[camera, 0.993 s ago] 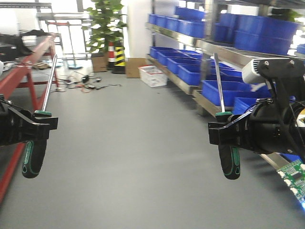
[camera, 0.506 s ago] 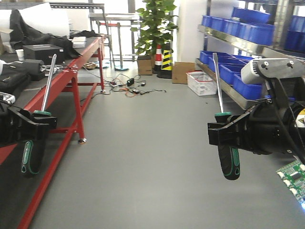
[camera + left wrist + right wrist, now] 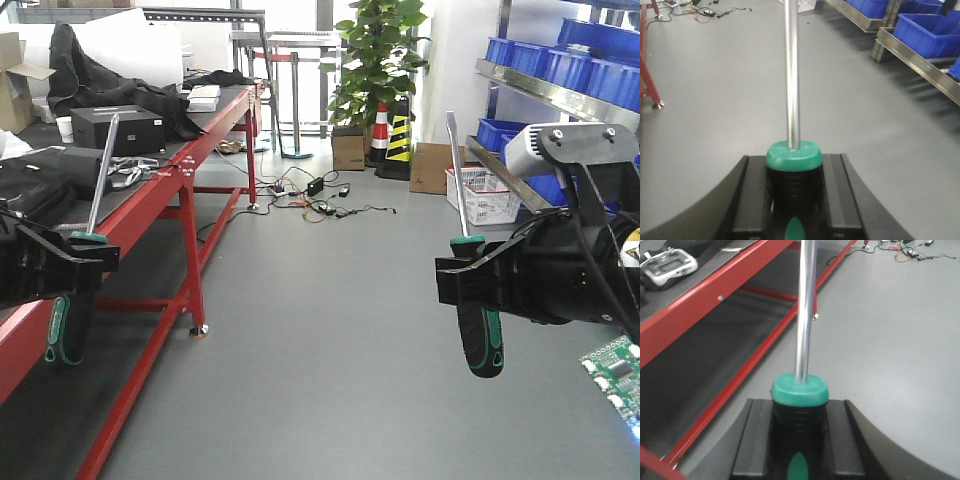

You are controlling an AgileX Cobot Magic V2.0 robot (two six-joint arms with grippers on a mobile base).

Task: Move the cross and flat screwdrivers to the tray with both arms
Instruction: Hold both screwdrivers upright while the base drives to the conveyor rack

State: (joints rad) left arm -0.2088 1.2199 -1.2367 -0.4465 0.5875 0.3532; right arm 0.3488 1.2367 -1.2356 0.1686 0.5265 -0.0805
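The left screwdriver (image 3: 68, 325) is pinched at its green collar by the left tool (image 3: 74, 260), beside the red worktop (image 3: 212, 135). The right screwdriver (image 3: 481, 340) is pinched likewise by the right tool (image 3: 468, 275), below a grey module (image 3: 565, 145). Both are held upright, shaft up and handle hanging beneath the tool, clear of the grey floor (image 3: 320, 340).

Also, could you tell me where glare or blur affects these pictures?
Front view: the back window blows out white, the rest is sharp. Left wrist view: glare runs down the left screwdriver, and the blue crates look smeared. Right wrist view: the right screwdriver gleams likewise.
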